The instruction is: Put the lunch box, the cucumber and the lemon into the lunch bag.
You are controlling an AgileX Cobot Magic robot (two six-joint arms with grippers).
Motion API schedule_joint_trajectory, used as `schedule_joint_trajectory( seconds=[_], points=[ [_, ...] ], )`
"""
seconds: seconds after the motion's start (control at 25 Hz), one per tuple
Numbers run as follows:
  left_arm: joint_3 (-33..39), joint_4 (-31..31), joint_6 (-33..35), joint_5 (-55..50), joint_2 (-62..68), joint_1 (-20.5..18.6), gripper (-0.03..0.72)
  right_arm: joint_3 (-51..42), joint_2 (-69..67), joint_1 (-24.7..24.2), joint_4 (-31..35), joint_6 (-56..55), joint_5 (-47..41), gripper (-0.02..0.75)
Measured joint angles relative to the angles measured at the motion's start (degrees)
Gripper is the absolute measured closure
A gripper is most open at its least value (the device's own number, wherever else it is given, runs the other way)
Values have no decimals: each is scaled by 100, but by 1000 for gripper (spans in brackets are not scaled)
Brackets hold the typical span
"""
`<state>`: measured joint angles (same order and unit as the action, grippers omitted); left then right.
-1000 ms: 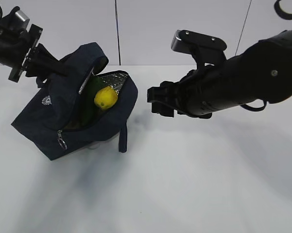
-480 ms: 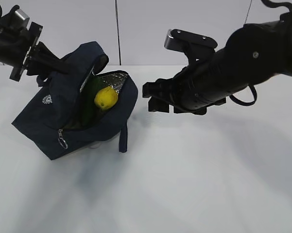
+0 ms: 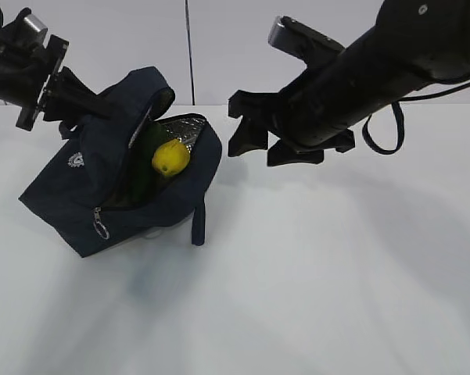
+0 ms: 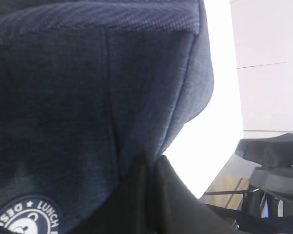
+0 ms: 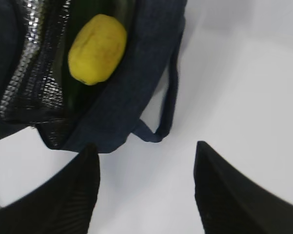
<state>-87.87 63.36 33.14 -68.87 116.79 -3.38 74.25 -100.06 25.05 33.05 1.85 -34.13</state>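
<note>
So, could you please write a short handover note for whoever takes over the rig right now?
Left gripper: shut on the lunch bag, holding its lid side up so the bag sits tilted and open.
Right gripper: open, empty, in the air to the right of the bag.
The lemon lies in the bag's mouth on top of the cucumber, against the foil lining.
The lunch box cannot be seen; it is not on the visible table, so it may be under them.
Left: confirm the box is inside, then release the bag.
</note>
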Motion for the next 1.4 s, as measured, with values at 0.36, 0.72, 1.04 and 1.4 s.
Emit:
schedule_joint_trajectory(
  seconds=[0.36, 0.72, 1.04, 1.4],
  points=[
    [0, 35, 0, 0, 0, 0, 697, 3, -401, -340, 1345, 972, -65, 283],
    [0, 190, 9, 0, 0, 0, 697, 25, -989, -340, 2454, 1361, 54, 283],
    [0, 194, 9, 0, 0, 0, 697, 71, -1356, -340, 4236, 2582, 465, 283],
    [0, 207, 9, 0, 0, 0, 697, 92, -1881, -340, 5868, 3919, 391, 283]
  ],
)
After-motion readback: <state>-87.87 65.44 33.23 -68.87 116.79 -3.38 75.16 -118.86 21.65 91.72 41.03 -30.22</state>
